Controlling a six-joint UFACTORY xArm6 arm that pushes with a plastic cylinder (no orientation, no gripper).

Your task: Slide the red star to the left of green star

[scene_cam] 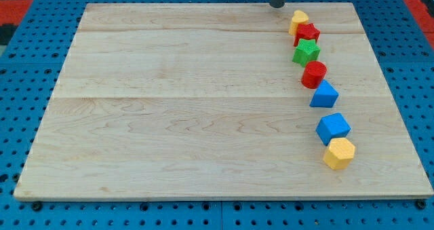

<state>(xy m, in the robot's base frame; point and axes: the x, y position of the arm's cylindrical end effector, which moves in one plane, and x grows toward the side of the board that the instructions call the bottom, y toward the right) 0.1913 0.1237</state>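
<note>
The red star lies near the view's top right of the wooden board, touching the green star just below it. A yellow block sits right above the red star. My tip is at the board's top edge, up and to the left of the yellow block and the red star, apart from all blocks.
Below the green star runs a column of blocks: a red cylinder, a blue triangle, a blue cube and a yellow hexagon. A blue pegboard surrounds the board.
</note>
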